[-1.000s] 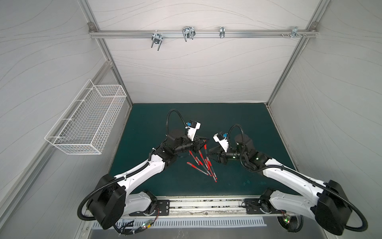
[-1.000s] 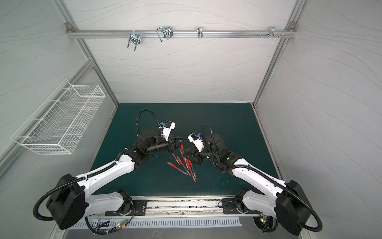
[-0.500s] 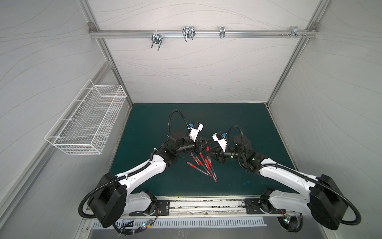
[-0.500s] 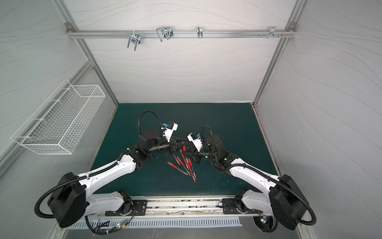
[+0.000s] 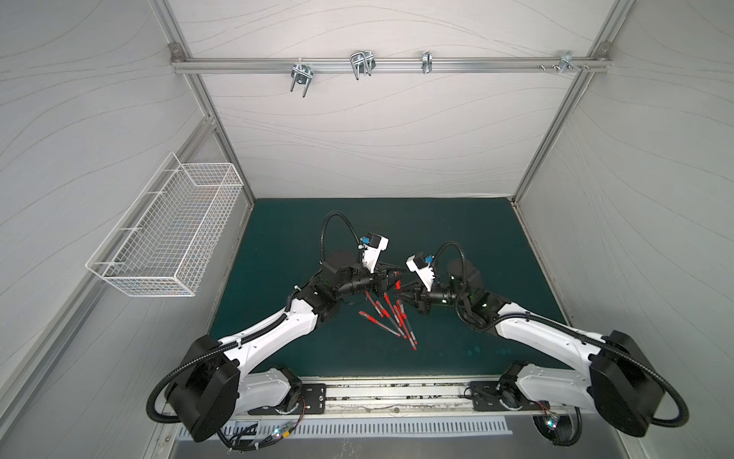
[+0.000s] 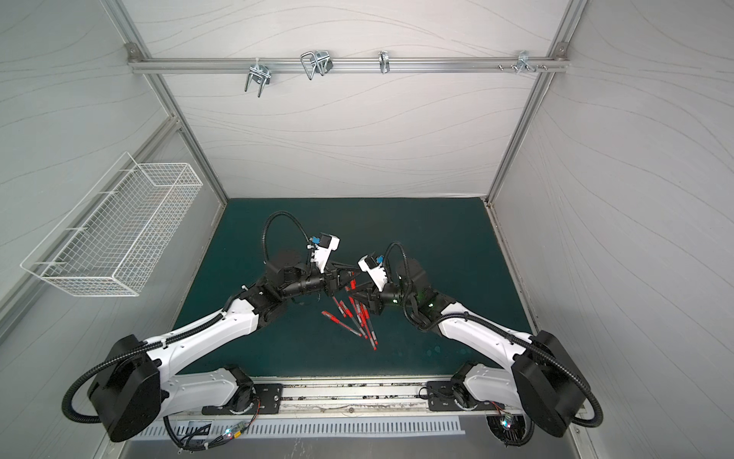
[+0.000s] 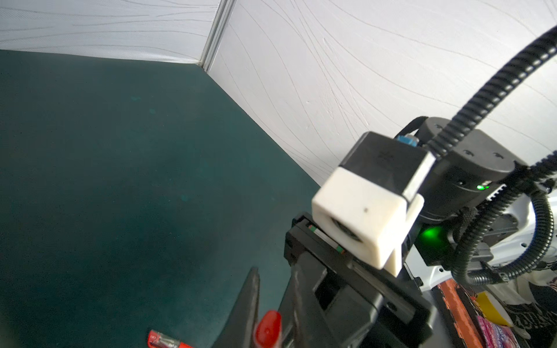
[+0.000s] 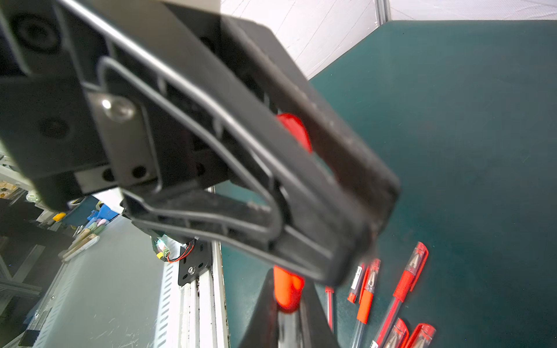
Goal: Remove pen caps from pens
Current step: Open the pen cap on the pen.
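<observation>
Left jaws are being pressed onto a red pen cap (image 8: 294, 129), centre frame; right jaws are being clamped on its pen (image 8: 286, 296) above the table (image 8: 452, 120). Risk low: cap being gripped well between the jaws; slipping judged unlikely.

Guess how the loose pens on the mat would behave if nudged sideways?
The pens look slim and round-barrelled, so they would probably roll. Those with clipped caps might stop sooner. They lie crossed in a heap on the mat, so pushing one likely shifts its neighbours.
</observation>
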You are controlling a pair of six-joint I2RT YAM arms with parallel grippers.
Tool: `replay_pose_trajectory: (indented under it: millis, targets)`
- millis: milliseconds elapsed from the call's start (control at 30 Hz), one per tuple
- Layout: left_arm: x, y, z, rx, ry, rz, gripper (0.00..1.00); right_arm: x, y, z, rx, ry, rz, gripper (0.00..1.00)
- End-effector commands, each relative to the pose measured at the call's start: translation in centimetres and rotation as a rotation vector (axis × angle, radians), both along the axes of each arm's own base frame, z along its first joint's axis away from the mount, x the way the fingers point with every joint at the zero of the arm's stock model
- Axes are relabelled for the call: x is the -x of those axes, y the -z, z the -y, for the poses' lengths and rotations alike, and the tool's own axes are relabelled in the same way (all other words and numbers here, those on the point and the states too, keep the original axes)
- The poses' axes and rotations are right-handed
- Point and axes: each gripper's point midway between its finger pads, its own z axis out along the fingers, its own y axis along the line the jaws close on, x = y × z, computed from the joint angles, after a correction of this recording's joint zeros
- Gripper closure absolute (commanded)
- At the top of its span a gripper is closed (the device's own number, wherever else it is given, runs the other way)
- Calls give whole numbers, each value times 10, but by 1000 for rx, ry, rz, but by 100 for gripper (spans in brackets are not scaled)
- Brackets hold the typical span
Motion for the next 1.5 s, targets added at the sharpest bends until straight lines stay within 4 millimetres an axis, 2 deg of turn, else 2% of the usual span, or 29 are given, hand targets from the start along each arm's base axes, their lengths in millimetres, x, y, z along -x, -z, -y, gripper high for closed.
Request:
replay_pose_trajectory:
  millis: [0,200,367,500,833,1033,1233,1467]
  targets:
    - [1,-20,0,37,-2,55,79,-2,1,0,0,-3,14,100]
    - [-1,-17,0,29,-5,48,86,-1,-1,2,-3,5,19,100]
    - [-1,-15,1,23,-4,50,100,-1,-3,3,-4,7,29,100]
    - [-5,-15,-6,16,-53,58,100,-1,2,3,14,9,31,100]
    - [-34,-8,-49,15,-275,26,100,-1,24,-7,177,70,128,100]
    - [-36,-5,-48,20,-265,21,100,5,22,-12,155,47,125,100]
    - [-35,-7,-50,45,-249,17,100,13,11,-9,30,-64,-6,100]
    - [-40,-8,-54,72,-264,17,100,9,14,-3,-7,-108,-85,100]
